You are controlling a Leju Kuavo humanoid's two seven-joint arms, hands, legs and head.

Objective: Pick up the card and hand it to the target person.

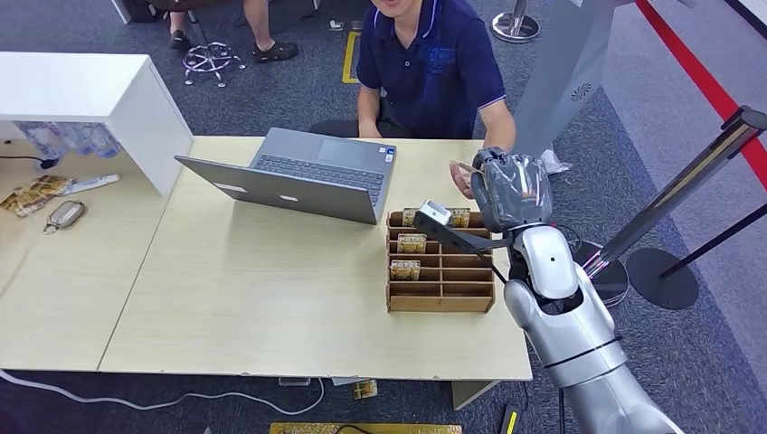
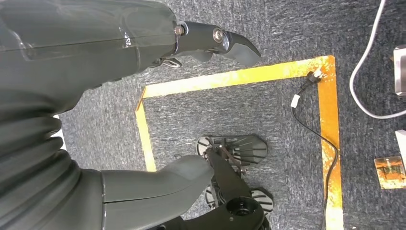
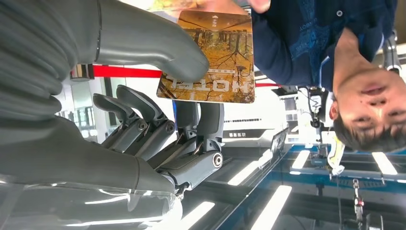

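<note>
From the head view I see my right robot hand (image 1: 511,190), wrapped in a glossy clear cover, raised at the right edge of the pale wood-grain worktop (image 1: 271,298) toward the seated person (image 1: 432,63) in a dark blue polo. The person's hand (image 1: 463,178) sits right against it there, but the card is hidden behind my fingers. The right wrist view gives me the card (image 3: 209,57): a flat, glossy rectangle with rounded corners, printed with an autumn forest and the word HOTEL, pinched between my thick grey thumb (image 3: 158,48) and the darker fingers behind it. The person's fingertips touch its far edge.

Below the hand stands a brown slotted wooden card rack (image 1: 440,262) with more cards in its compartments, beside an open grey laptop (image 1: 298,176).

My left robot hand (image 2: 143,96) hangs over coarse grey carpet (image 2: 239,110) marked with yellow tape (image 2: 230,76), fingers apart and holding nothing.
</note>
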